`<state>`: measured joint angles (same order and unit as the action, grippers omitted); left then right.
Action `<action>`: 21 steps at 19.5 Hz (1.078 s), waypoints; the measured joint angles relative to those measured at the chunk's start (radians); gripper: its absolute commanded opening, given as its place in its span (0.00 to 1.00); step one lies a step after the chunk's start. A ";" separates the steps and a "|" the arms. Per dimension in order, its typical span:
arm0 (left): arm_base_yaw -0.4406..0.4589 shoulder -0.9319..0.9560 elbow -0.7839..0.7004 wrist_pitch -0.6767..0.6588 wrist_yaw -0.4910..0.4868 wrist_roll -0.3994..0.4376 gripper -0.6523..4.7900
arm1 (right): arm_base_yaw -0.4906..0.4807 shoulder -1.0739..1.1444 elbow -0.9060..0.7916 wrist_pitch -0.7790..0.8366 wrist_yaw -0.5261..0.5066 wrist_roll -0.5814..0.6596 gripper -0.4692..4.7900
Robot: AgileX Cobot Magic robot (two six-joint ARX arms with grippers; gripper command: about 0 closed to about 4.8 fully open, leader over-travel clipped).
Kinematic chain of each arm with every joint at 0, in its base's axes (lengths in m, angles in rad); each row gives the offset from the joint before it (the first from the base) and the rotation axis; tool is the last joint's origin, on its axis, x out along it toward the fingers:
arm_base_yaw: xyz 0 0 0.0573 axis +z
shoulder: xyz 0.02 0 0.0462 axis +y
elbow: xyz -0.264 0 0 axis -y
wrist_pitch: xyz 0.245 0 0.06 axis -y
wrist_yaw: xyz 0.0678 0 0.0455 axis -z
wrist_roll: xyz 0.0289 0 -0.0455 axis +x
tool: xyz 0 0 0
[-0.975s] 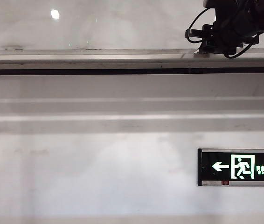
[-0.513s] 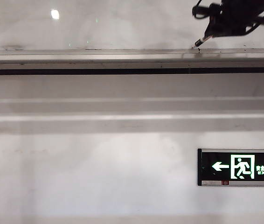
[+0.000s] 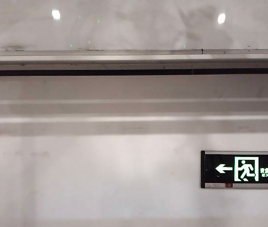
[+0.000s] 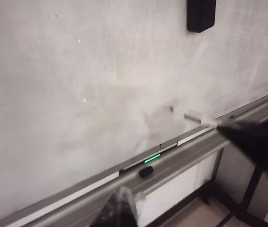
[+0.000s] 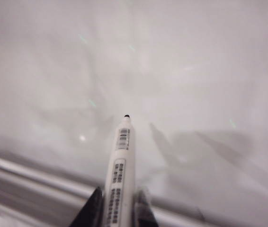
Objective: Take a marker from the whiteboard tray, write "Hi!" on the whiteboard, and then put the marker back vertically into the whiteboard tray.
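The marker [image 5: 120, 165] has a white printed barrel and a bare black tip. My right gripper [image 5: 120, 210] is shut on its barrel, and the tip points at the glossy whiteboard [image 5: 181, 61] a little above the whiteboard tray [image 5: 25, 172]. From the left wrist view, the right gripper [image 4: 223, 126] is a dark blur holding the marker [image 4: 196, 117] out over the tray [image 4: 191, 152]. My left gripper [image 4: 120, 213] is held higher than the tray, dark and blurred. The exterior view shows the whiteboard [image 3: 124, 26] and tray [image 3: 124, 59] but neither gripper.
A small black piece [image 4: 146, 171] lies in the tray near a green light [image 4: 152, 158]. A black block [image 4: 201, 14] sticks high on the whiteboard. A lit exit sign [image 3: 243, 169] hangs on the wall below the tray.
My right gripper has lifted the marker off the tray and risen out of the top of the exterior view. The left arm has stayed still.
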<state>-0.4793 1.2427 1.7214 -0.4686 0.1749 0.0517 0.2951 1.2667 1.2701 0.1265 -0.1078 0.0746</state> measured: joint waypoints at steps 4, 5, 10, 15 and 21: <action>0.000 -0.002 0.002 0.067 0.000 0.000 0.11 | 0.082 0.002 0.194 -0.050 0.069 -0.001 0.09; 0.000 -0.002 0.009 0.087 0.000 0.000 0.11 | 0.104 0.003 0.229 -0.059 0.102 -0.001 0.09; 0.000 -0.010 0.044 0.132 -0.055 0.000 0.11 | 0.217 0.072 0.420 -0.085 0.233 -0.074 0.09; 0.000 -0.009 0.044 0.100 -0.217 0.001 0.11 | 0.338 0.253 0.644 -0.155 0.327 -0.146 0.09; 0.000 -0.009 0.044 0.098 -0.179 0.001 0.11 | 0.368 0.463 0.814 -0.164 0.505 -0.204 0.09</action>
<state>-0.4793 1.2335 1.7657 -0.3702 -0.0036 0.0525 0.6632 1.7298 2.0846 -0.0376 0.3969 -0.1291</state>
